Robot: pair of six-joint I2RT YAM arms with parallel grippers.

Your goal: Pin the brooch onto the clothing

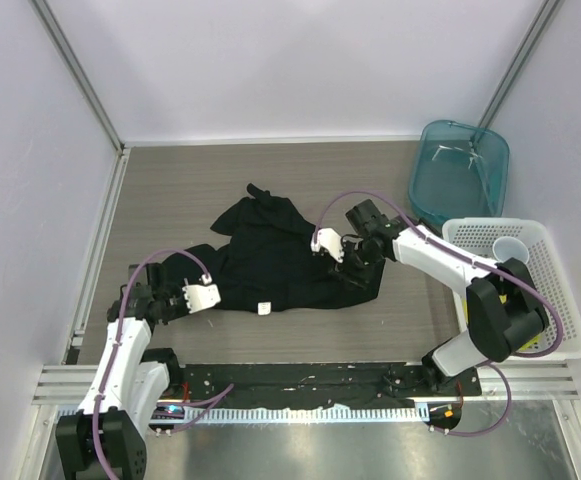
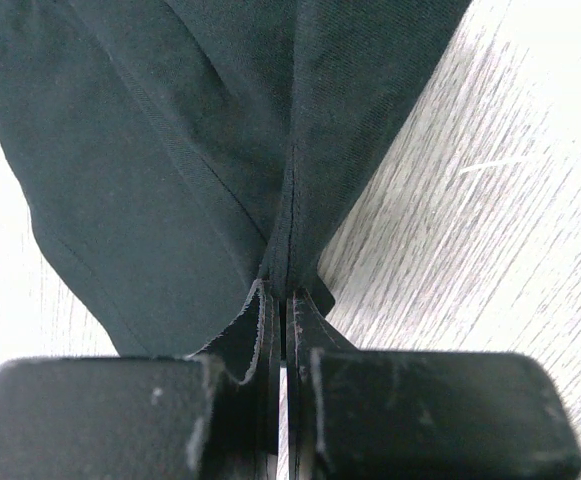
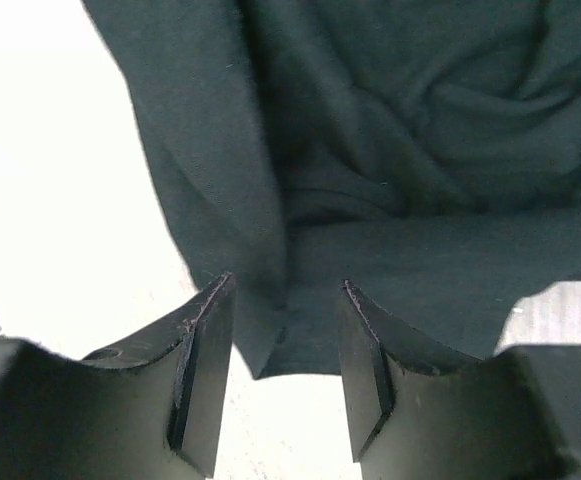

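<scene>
The clothing (image 1: 270,255), a black T-shirt, lies crumpled and partly bunched near the middle of the wood-grain tabletop (image 1: 170,190), stretched out between the two arms. A small white square label (image 1: 263,309) shows on the cloth at its near edge (whatever is printed on it is too small to read), and no other writing or brand mark can be read in any view. The left pincer (image 2: 285,305) is pressed together on a fold of the shirt's left end: in the left wrist view the black fabric fans out from the thin seam between the two fingers, with the tabletop showing on both sides. The right pincer (image 3: 285,310) sits at the shirt's right side with its fingers (image 3: 205,370) standing apart; a corner of the dark cloth hangs down into the gap between them and is not pinched, and whether it touches either finger I cannot tell. The brooch cannot be picked out in any of the three views. At the far right of the tabletop stands a translucent teal bin (image 1: 460,170), and just in front of it a white slotted basket (image 1: 550,290) holding a small white cup (image 1: 511,247).
</scene>
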